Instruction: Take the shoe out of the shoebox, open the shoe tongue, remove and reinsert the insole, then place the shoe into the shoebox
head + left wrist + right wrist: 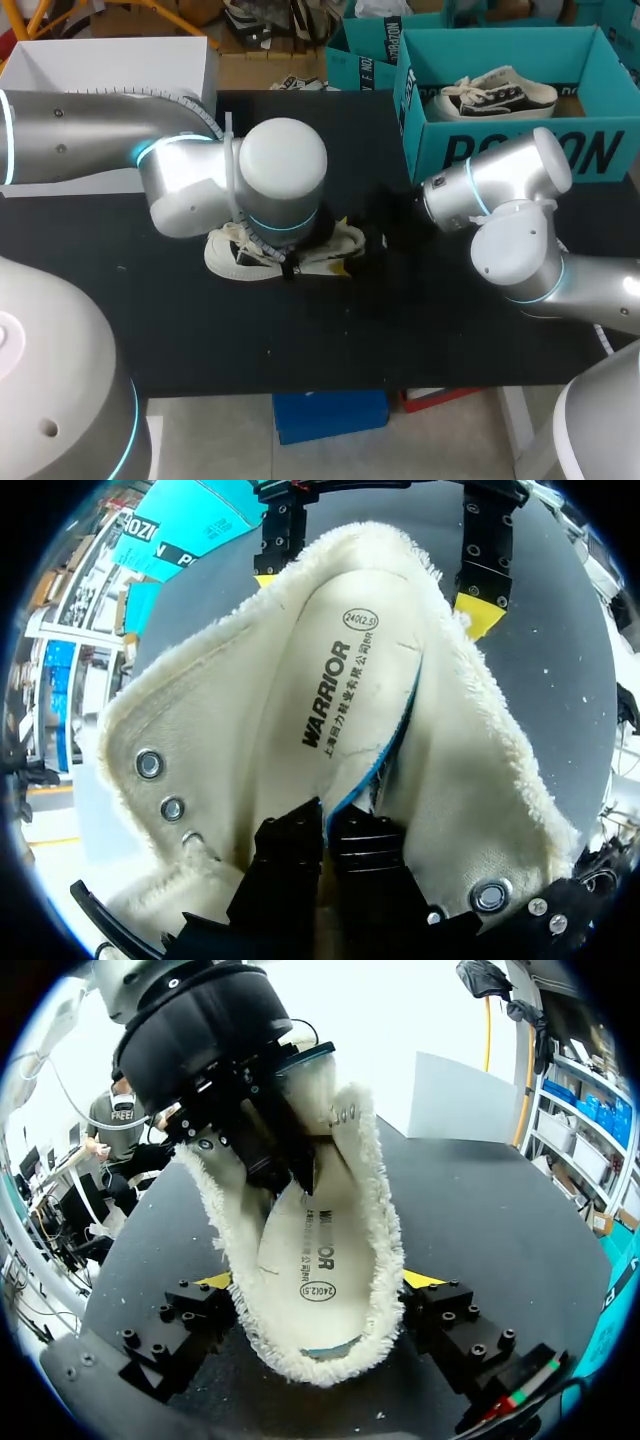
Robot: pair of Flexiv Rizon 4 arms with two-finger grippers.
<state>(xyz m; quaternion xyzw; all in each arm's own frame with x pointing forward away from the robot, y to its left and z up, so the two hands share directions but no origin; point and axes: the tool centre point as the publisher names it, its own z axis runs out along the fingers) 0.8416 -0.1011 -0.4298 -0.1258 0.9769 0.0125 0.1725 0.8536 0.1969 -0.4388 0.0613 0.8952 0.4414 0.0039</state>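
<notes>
A white shoe (pixel 235 262) with fleece lining lies mid-table under my left wrist. In the left wrist view its opening (pixel 230 710) faces the camera. My left gripper (pixel 325 830) reaches into the shoe and is shut on the blue-edged rim of the printed insole (pixel 350 680). My right gripper (pixel 320 1285) clasps the shoe (pixel 375 1220) from both sides, a yellow pad (pixel 215 1280) pressed against the fleece on each side. In that view the left gripper (pixel 290 1165) is pinching inside the shoe above the insole (pixel 305 1260). The teal shoebox (pixel 500 150) stands at the back right.
A second sneaker (pixel 495 95) lies inside the teal shoebox. Another teal box (pixel 365 50) stands behind it, and a white box (pixel 110 65) sits at the back left. Black tabletop (pixel 300 350) lies bare in front of the shoe.
</notes>
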